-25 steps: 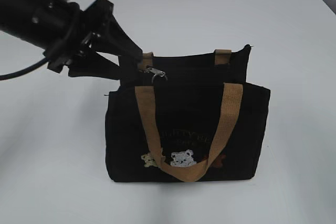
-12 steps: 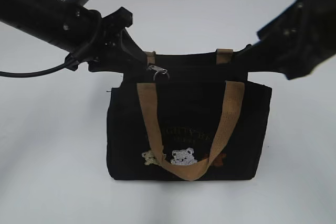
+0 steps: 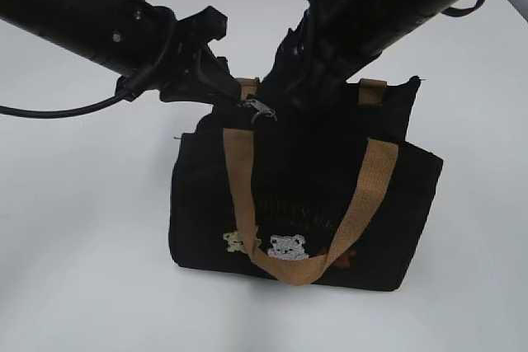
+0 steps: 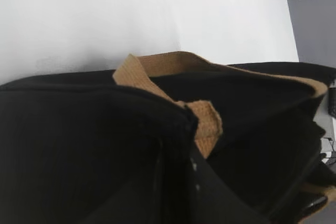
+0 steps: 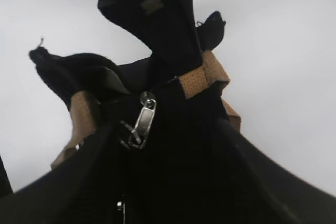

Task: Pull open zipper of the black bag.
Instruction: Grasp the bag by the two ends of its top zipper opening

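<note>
— Where's the bag?
— The black bag [image 3: 305,195] stands upright on the white desk [image 3: 74,245].
— And the hands?
— The left hand [image 3: 227,92] grips the bag's top corner. The right hand [image 3: 285,100] hovers unclenched by the zipper [image 5: 144,119], holding nothing I can see.

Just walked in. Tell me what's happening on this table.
Two robot arms are working on a black bag standing on the white table. The left claw is at the bag's top left corner, apparently pinching the fabric there. The right claw has its jaws apart right by the silver zipper pull, not yet gripping it. The zipper looks closed.
</note>
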{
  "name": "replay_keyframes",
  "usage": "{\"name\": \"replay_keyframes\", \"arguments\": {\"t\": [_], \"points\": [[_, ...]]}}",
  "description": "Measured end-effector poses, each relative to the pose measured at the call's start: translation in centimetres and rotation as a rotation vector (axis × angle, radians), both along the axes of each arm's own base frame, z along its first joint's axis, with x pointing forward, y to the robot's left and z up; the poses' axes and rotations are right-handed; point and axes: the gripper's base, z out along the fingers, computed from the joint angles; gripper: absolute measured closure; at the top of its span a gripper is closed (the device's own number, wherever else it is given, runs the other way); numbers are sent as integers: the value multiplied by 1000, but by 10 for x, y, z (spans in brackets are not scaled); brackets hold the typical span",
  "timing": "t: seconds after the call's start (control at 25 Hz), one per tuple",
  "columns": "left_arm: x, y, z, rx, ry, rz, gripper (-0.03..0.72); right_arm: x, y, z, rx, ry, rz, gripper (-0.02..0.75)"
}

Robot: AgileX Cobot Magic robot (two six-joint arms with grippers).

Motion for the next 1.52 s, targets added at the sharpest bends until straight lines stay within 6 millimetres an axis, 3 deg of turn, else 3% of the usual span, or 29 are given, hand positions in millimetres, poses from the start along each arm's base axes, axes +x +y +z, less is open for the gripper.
{"name": "replay_keyframes", "arguments": {"t": [0.32,1.0,1.24,1.52], "points": [[-10,2,17,-11,-26,-35,657,4,6,-14,-39,27,44,344],[-10,2,17,-9,-30,-39,657,-5,13,-10,20,74,80,349],[-11,2,17,-9,-31,-39,658,-13,26,-11,12,42,126,349],[-10,2,17,-9,-31,-38,658,-6,21,-17,-77,8,36,349]]}}
